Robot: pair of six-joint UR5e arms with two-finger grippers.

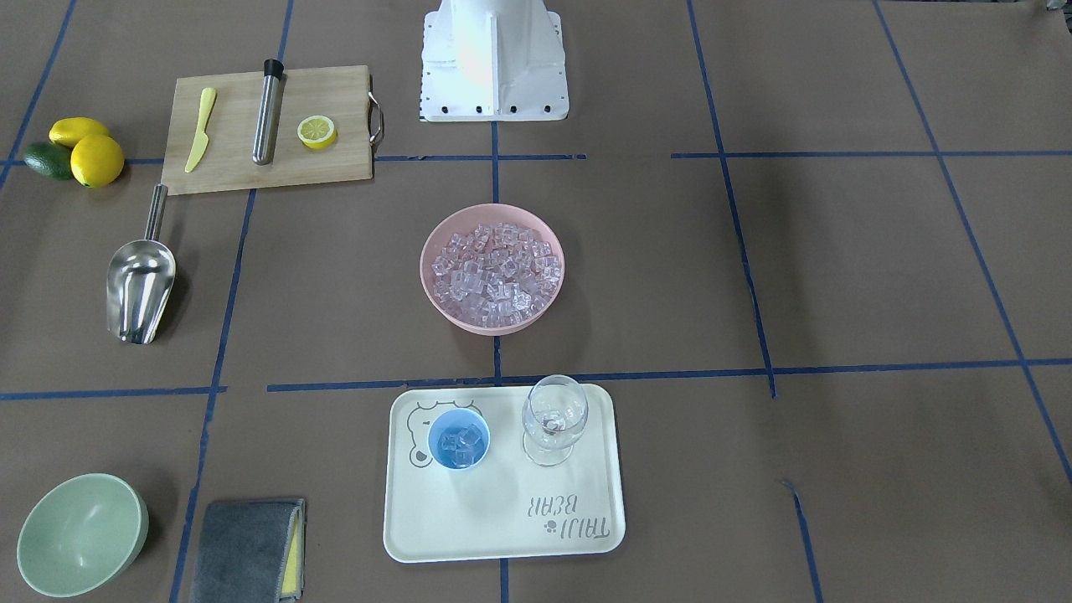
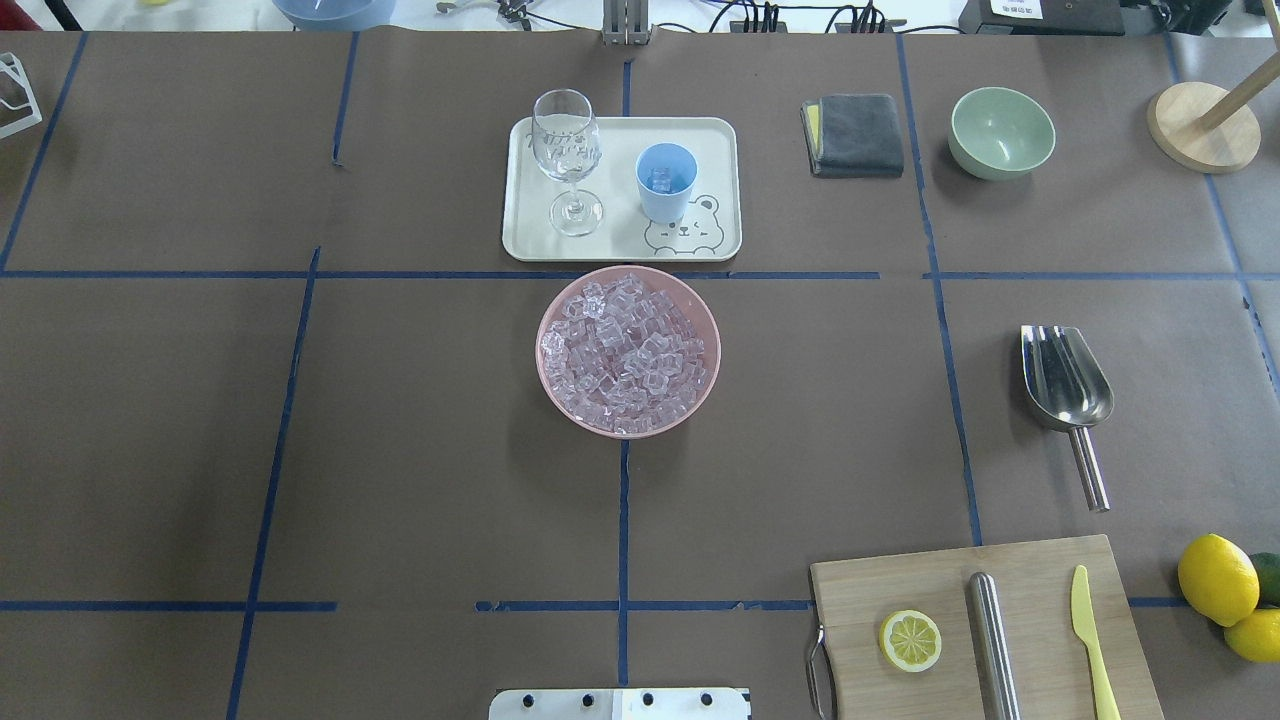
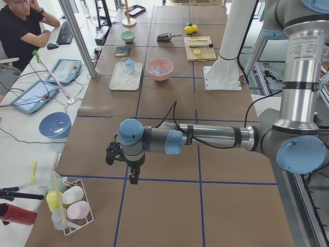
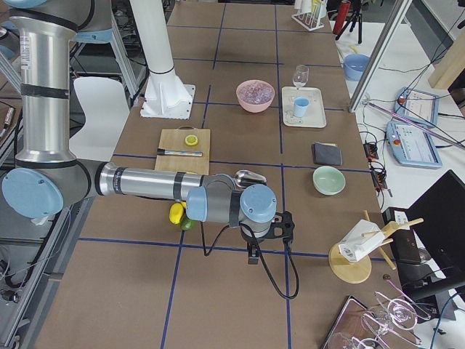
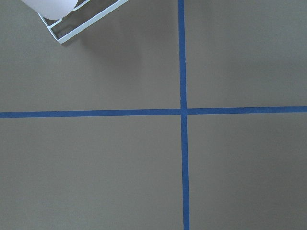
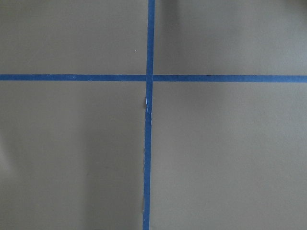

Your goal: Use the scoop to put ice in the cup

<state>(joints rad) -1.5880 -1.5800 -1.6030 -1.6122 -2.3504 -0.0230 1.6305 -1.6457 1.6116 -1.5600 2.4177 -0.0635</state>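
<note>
Brown paper and blue tape lines under both arms: left gripper and right gripper hang over bare table at opposite ends, and their fingers stand wide open. Well away, nearer the right one, the scoop lies flat on the table. Farther off between them, ice fills the pink bowl, and beside it the cup on the tray holds a few cubes.

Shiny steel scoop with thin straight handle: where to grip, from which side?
Grip the shiny steel scoop by its thin handle, mid-length, coming straight down and closing across it. It lies flat, trough open upward, handle pointing toward the robot; the trough looks too wide to pinch.
</note>
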